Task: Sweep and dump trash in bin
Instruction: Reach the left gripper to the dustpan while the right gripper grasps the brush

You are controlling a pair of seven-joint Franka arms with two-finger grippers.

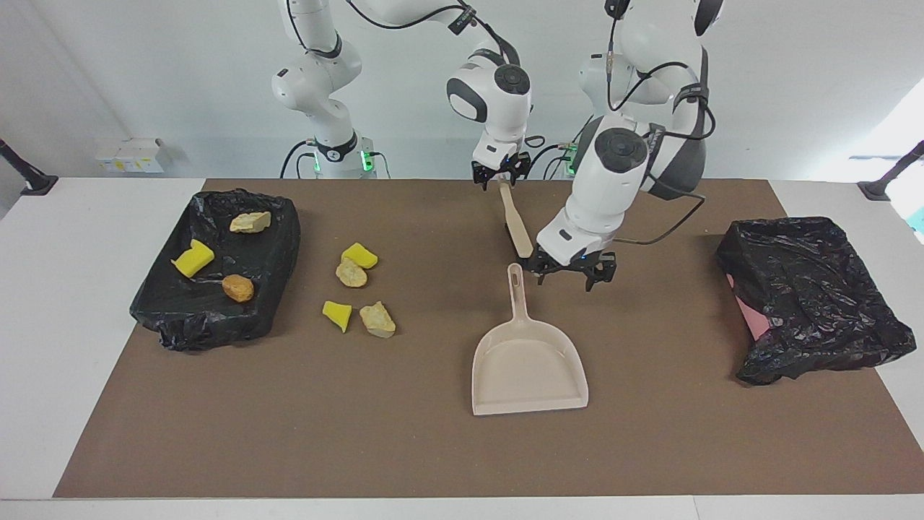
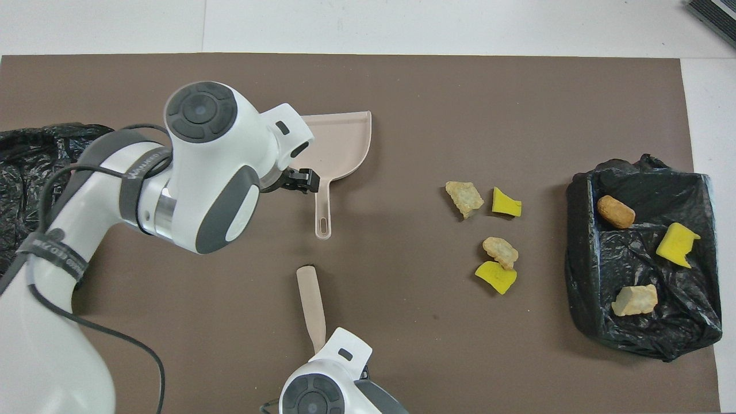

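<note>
Hovering high at centre frame of the facing view, the left gripper [image 1: 570, 271] appears just beside the dustpan handle [image 1: 515, 292], jaws wide, holding nothing; it is well above the handle, not touching it. In the overhead view, only its dark tip [image 2: 300, 179] shows past the white wrist, by the spot where the handle meets the pan.

The right gripper [image 1: 500, 177], top centre of the facing view, has its jaws still open, closing over the thin end of the beige brush [image 1: 516, 227]. The brush lies on the mat, its lower end hidden by the left gripper. From overhead, it [image 2: 310, 299] shows at bottom centre, the gripper itself hidden under the wrist.

The beige dustpan [image 1: 527, 372] lies flat on the brown mat [image 1: 433, 455], centre frame, handle pointing toward the robots.

Trash: four pieces lie loose on the mat, mid-frame toward the right arm's end of the desk [image 1: 43, 325]: yellow wedge [image 1: 359, 254] touching a tan lump [image 1: 351, 273], then a yellow wedge [image 1: 336, 314] just beside a tan lump [image 1: 377, 318]. Three more sit in the black-bag-lined bin [image 1: 216, 321] at that end: tan lump [image 1: 250, 222], yellow wedge [image 1: 193, 258], orange-brown lump [image 1: 237, 287].

A second black-bagged bin [image 1: 816, 303] sits at the left arm's end, with pink showing at one edge.

Writing: there is lettering on the left arm's dark band [image 2: 144, 168], not readable.
</note>
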